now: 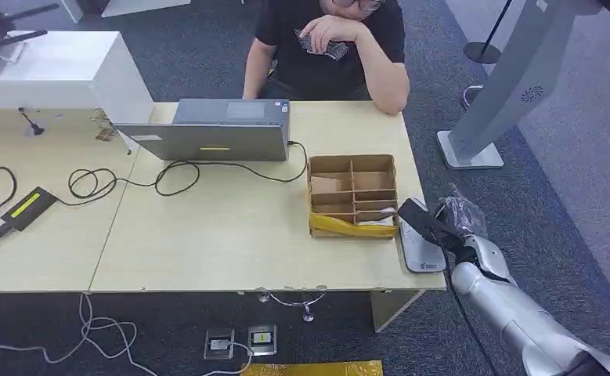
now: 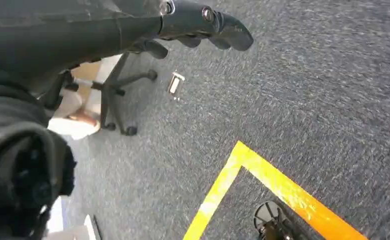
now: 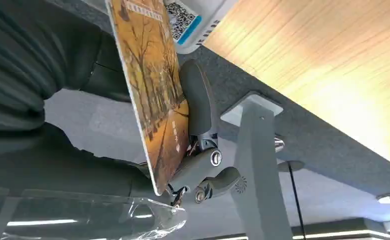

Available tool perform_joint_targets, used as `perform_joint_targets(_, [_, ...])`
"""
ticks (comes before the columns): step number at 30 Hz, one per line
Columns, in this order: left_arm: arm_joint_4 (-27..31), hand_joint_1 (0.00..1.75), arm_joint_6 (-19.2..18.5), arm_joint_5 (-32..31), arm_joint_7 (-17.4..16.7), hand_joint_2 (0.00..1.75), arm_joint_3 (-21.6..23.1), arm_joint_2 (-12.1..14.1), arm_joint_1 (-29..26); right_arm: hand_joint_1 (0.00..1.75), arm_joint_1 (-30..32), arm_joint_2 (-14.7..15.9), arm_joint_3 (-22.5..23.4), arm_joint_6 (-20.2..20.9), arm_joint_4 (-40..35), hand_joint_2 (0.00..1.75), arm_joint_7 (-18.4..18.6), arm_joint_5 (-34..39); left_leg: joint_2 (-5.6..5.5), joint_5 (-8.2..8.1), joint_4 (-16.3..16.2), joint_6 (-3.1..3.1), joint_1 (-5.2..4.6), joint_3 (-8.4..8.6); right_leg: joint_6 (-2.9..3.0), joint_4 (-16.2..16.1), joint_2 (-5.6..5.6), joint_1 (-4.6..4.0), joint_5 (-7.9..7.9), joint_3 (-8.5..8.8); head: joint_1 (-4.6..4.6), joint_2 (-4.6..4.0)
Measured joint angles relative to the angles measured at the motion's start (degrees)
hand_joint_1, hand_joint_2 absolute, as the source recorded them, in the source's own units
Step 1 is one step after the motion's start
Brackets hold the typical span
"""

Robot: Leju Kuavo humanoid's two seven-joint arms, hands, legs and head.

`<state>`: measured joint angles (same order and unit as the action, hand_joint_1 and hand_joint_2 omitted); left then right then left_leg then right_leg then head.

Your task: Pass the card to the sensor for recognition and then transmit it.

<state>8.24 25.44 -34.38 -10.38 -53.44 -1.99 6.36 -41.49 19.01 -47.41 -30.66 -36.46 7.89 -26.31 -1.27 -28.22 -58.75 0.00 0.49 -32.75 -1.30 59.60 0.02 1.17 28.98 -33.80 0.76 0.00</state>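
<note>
Right hand (image 3: 192, 150) fingers (image 3: 195, 100) around card (image 3: 155, 95)

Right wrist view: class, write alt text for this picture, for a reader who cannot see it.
The robot's right hand holds a card printed with an autumn avenue of trees, its dark fingers pressed against the picture side. Past the card's far end lies the white sensor with a QR code, at the edge of the wooden table.

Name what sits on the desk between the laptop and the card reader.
A divided cardboard box sits between the laptop and the white card reader, seen in the head view.
</note>
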Motion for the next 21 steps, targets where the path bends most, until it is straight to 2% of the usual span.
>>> perform_joint_targets(15, [0.00,0.00,-0.55,-0.83,0.00,0.00,1.77,0.35,-0.10,1.75,0.26,0.98,-0.22,-0.31,-0.28,1.75,0.37,0.68,0.08,0.00,0.00,0.00,0.00,0.02,0.00,0.00,0.05,0.00,-0.01,0.01,0.02,0.00])
perform_joint_targets(21, [0.00,0.00,-2.01,-3.30,0.00,0.00,2.88,0.46,-0.19,1.75,0.12,1.42,-0.52,-1.99,-1.24,1.75,0.72,0.85,0.08,0.00,0.00,0.00,0.00,0.01,-0.01,0.00,0.06,0.00,-0.01,0.01,0.02,0.00])
